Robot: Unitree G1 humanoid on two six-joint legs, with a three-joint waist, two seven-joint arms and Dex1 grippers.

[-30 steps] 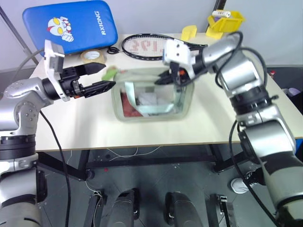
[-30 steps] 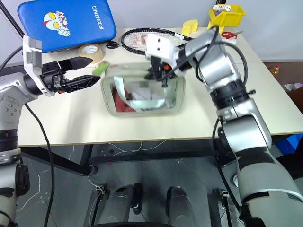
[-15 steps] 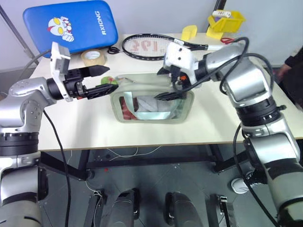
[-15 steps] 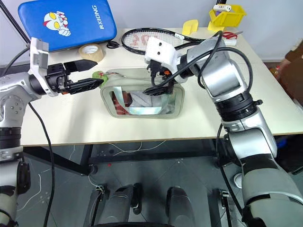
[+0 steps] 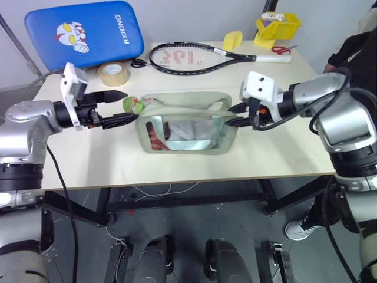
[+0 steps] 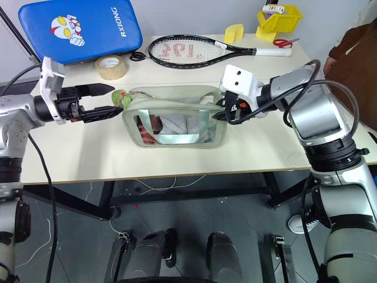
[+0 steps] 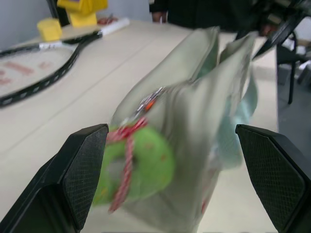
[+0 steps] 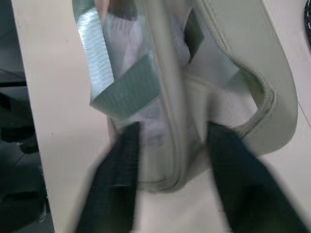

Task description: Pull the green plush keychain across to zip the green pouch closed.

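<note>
Left wrist view: our left hand [image 7: 170,179] stands spread around the keychain [image 7: 138,167], ready to pinch; our right hand [image 5: 235,116] is open around the pouch [image 5: 188,127] end to brace it.

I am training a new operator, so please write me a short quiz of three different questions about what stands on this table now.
1. True or false: the green plush keychain hangs at the end of the green pouch nearest the left gripper.
2. Which thing lies closest to the blue padded case? A) scissors B) tape roll C) yellow bin
3. Fill in: the left gripper's fingers stand ____, with the keychain between them in the left wrist view.

Key: 1 true. 2 B. 3 open.
</note>
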